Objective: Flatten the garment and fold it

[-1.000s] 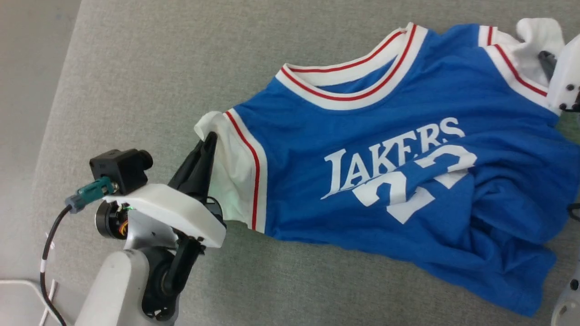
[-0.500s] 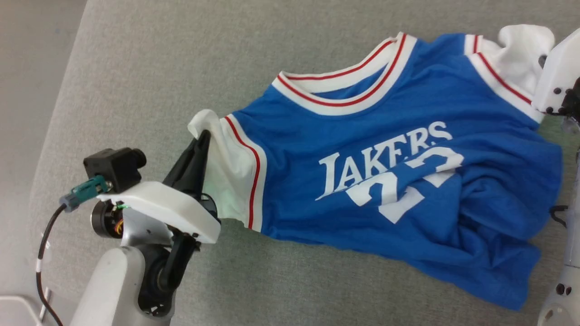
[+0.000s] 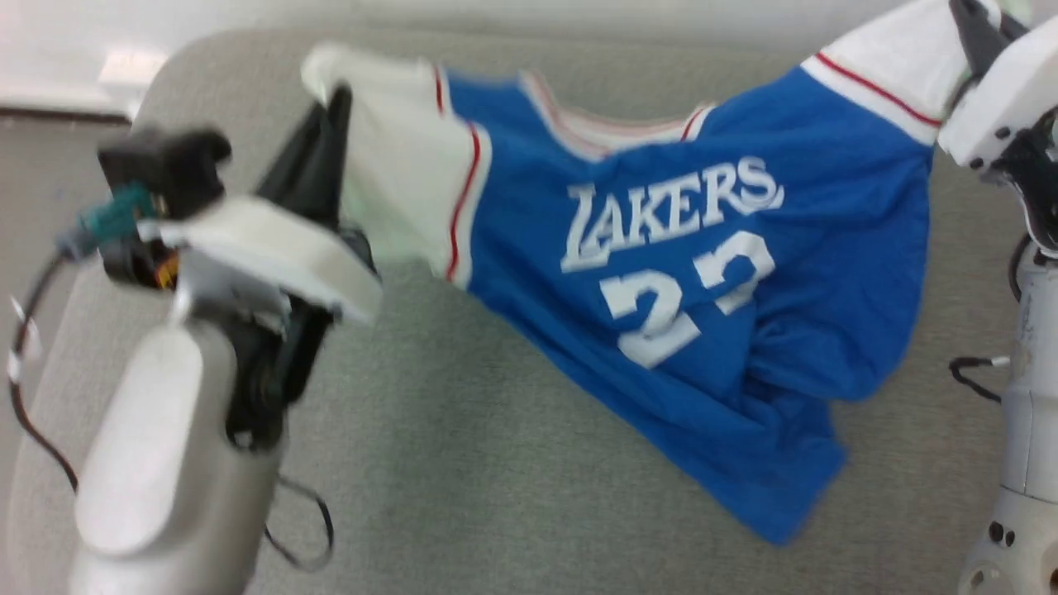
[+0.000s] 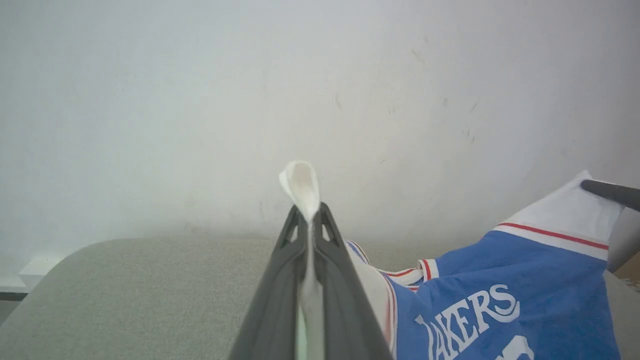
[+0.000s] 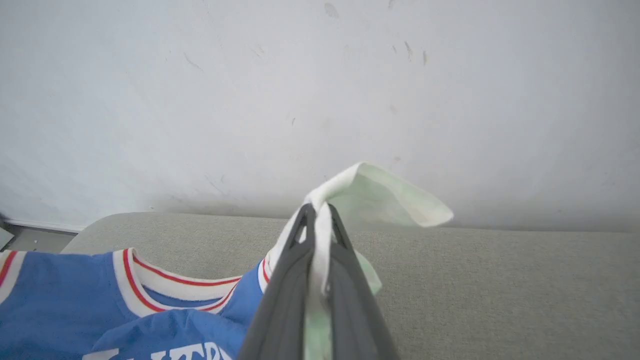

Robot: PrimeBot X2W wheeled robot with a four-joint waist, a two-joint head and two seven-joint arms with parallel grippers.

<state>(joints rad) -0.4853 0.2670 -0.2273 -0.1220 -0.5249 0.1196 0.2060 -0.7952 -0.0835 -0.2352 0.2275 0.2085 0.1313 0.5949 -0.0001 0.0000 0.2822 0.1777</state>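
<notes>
Garment [image 3: 702,273] hangs stretched between both grippers above the grey padded surface [image 3: 463,479].
Left gripper [image 3: 335,103] pinches the left white sleeve [image 3: 397,173], right gripper [image 3: 967,21] pinches the far-right sleeve [image 3: 893,49]; the blue hem [image 3: 777,504] droops toward the near right.

Grey fabric-covered surface [image 3: 496,496] out front, fine weave, rounded corner [image 3: 161,74] at its far left. Behind surface, white wall [image 4: 200,100], matte, flecked with small scuffs and dark marks. Left of surface, dark skirting strip [image 3: 50,116] and pale grey floor [image 3: 33,198]. Light soft, even; faint shadow along surface's back edge.
</notes>
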